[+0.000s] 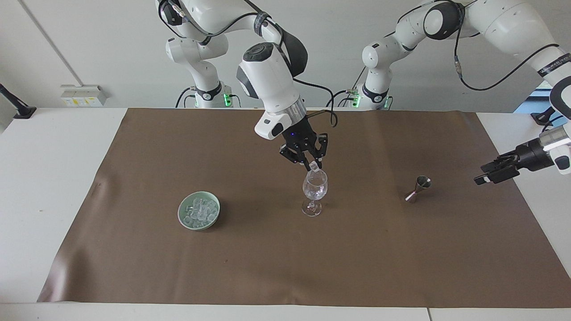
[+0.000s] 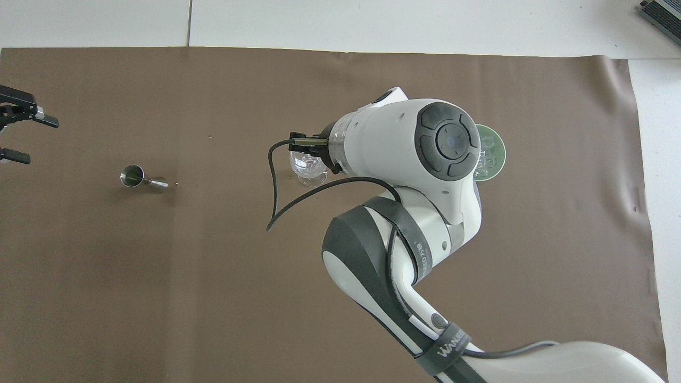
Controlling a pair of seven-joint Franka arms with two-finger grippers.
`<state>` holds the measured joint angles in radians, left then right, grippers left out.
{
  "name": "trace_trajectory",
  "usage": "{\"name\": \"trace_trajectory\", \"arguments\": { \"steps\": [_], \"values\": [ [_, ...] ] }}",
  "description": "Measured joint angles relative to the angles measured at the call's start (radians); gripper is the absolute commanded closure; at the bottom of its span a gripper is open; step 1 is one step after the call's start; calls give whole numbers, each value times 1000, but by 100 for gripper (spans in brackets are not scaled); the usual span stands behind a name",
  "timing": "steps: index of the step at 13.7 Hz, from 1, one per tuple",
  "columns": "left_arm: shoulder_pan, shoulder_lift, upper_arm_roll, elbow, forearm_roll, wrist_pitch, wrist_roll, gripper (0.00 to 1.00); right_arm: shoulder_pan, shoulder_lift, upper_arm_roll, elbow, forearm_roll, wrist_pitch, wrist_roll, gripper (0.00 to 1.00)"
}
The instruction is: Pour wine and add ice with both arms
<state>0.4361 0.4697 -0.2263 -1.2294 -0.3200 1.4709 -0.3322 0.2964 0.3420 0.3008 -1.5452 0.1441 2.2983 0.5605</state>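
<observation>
A clear wine glass [image 1: 315, 191] stands in the middle of the brown mat [image 1: 285, 267]; in the overhead view the wine glass [image 2: 307, 169] is partly covered by the right arm. My right gripper [image 1: 313, 168] hangs just over its rim, shut on one clear ice cube [image 1: 315, 166]. More ice [image 1: 199, 210] lies heaped in a pale green bowl [image 1: 183, 214] toward the right arm's end. My left gripper [image 1: 494, 173] is open and holds nothing, over the mat's edge at the left arm's end; the left gripper [image 2: 33, 139] shows at the edge of the overhead view. No wine is visible.
A small steel jigger [image 1: 418, 189] stands between the glass and the left gripper; the jigger [image 2: 132, 176] is also clear of both arms from above. The green bowl [image 2: 497, 154] peeks out beside the right arm's wrist. White table surrounds the mat.
</observation>
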Motion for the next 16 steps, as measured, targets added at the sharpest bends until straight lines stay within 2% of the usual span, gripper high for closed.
{"name": "trace_trajectory", "arguments": {
  "steps": [9, 15, 16],
  "values": [
    [-133, -98, -5, 23, 117, 34, 279, 0, 1, 28, 0, -2, 0, 23, 0, 98],
    [-265, -168, -10, 23, 244, 49, 308, 0, 1, 46, 0, -2, -3, 35, 0, 96],
    [-286, -178, -10, 23, 271, 49, 308, 0, 2, 47, 0, -2, -4, 36, 0, 92]
  ]
}}
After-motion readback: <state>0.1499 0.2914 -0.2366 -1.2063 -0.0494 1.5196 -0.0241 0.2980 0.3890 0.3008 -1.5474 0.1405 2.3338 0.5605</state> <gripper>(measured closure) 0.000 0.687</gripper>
